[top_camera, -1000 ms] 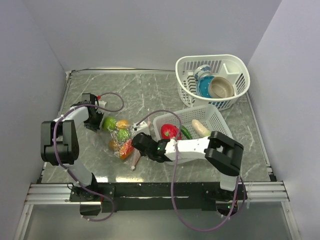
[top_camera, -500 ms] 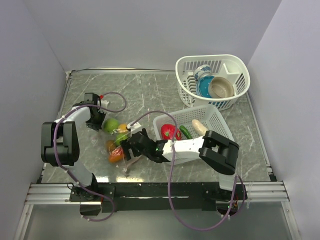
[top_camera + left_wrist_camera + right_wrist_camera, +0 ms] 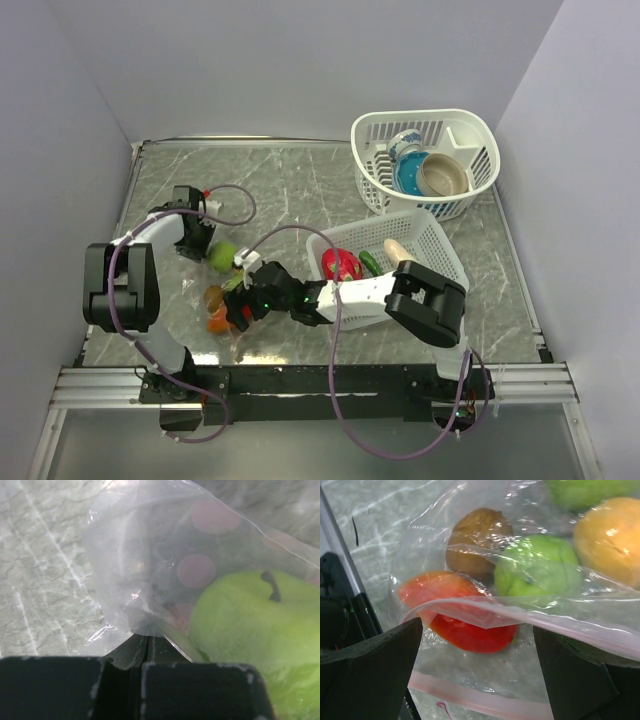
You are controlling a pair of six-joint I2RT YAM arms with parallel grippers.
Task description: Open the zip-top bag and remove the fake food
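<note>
Near edge of the tabletop, left of middle: the zip-top bag lies flat, and the fake food inside it shows through the plastic. The right gripper sits at the bag's near end with its fingers spread wide and nothing between them. The pinkish zip strip runs crosswise straight ahead of it, just past the tips. Behind the strip we see a red piece, a brown kiwi-like piece, a green ball and an orange.

The bag's long axis runs from the near edge toward the far left. The left gripper is pressed together at the far end, pinching a fold of bag film beside a green apple. So the right arm is the one at the mouth, and the left one anchors.

Our guess is that the next move needs one lip of the strip caught alone (the film is slack and slippery, so both layers may get caught).

To the right, the rectangular basket holds a red piece, a green vegetable and a cream oblong. At the far-right corner, a round basket holds a cup and a bowl, well apart from the bag. Nothing blocks the mouth.
</note>
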